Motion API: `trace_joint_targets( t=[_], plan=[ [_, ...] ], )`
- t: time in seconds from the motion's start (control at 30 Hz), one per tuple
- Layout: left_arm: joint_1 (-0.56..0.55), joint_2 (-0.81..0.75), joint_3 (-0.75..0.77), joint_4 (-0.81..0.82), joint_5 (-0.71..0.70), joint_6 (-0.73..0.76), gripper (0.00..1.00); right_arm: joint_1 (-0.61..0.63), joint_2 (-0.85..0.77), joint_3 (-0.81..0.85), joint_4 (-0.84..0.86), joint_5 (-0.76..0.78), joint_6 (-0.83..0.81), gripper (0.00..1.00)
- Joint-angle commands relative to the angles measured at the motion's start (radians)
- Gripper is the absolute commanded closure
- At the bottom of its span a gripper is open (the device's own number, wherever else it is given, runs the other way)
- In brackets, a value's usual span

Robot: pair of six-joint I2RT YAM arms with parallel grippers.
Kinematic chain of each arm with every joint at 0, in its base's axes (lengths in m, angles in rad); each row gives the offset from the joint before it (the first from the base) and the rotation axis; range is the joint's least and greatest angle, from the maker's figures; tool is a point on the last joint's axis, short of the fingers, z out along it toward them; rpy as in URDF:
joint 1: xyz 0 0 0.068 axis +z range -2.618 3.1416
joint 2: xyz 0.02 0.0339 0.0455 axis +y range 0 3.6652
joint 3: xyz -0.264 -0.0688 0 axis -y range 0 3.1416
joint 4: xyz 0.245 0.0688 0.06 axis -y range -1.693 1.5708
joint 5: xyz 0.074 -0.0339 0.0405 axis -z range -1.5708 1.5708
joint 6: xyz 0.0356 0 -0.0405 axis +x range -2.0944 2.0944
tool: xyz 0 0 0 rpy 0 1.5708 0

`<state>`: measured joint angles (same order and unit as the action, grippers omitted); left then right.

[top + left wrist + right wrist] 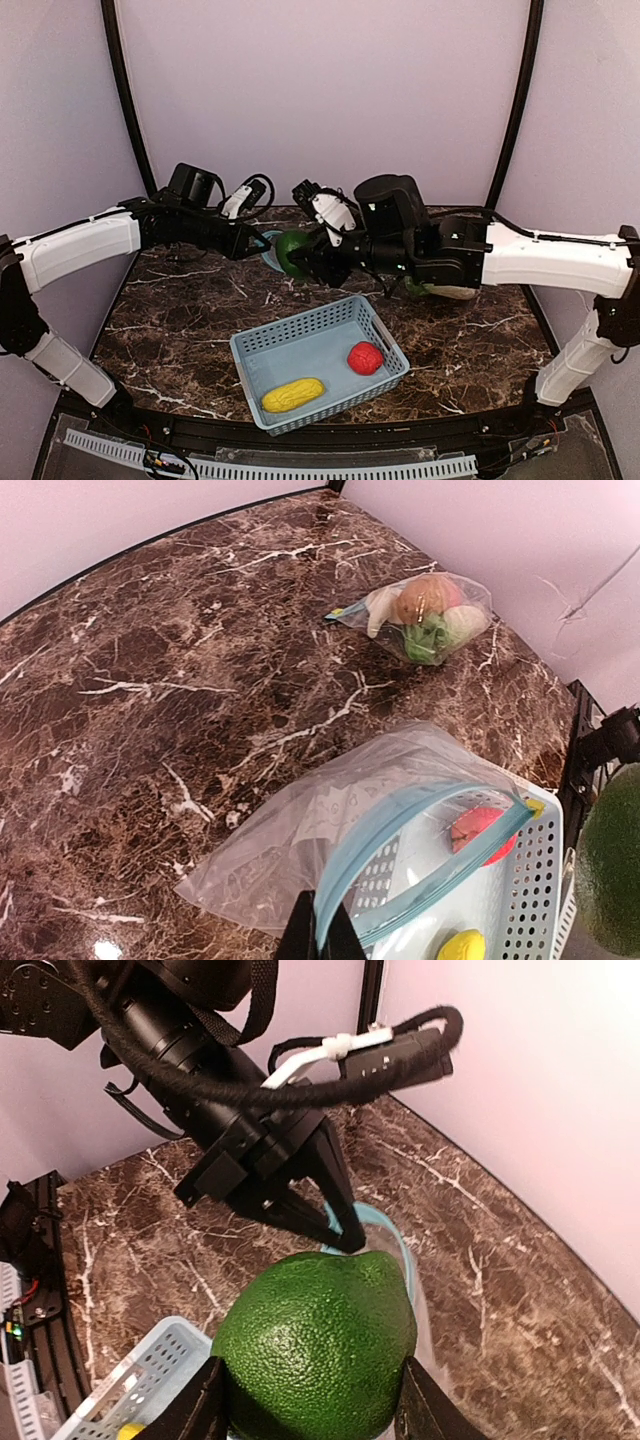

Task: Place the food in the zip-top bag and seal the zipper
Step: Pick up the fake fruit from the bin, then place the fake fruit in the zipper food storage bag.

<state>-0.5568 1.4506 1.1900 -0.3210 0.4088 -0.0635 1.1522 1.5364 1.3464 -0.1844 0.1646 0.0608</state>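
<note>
Above the desk point(170, 320), at 12 o'clock from the basket point(300, 350), the right hand point(312, 1412) grips the green fruit point(315, 1345) across its middle, beside the bag point(290, 830) whose zipper rim the left hand point(322, 935) pinches tight. The fruit looks hard, light and pebbly, safest held at its widest part; the bag is limp, slippery film. In the basket lie corn point(293, 394) and a red fruit point(365, 357); no writing is readable.

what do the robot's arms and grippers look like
The left arm and right arm have smooth white tubular shells with black joints and black wrists. The left gripper and right gripper are black and two-fingered. A black braided cable, passing by a white camera bracket, loops beside the left wrist. No markings are legible.
</note>
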Motion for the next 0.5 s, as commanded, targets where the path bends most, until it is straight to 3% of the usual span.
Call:
trace_joint_targets(
  t=[0.0,0.47],
  plan=[
    [0.005,-0.018,0.016,-0.019,0.129,0.009,0.99,0.007,0.061,0.066,0.075,0.068,-0.215,0.53],
    [0.005,0.029,0.060,-0.085,0.235,0.033,0.99,0.007,0.127,0.081,0.041,0.136,-0.408,0.54]
  ],
)
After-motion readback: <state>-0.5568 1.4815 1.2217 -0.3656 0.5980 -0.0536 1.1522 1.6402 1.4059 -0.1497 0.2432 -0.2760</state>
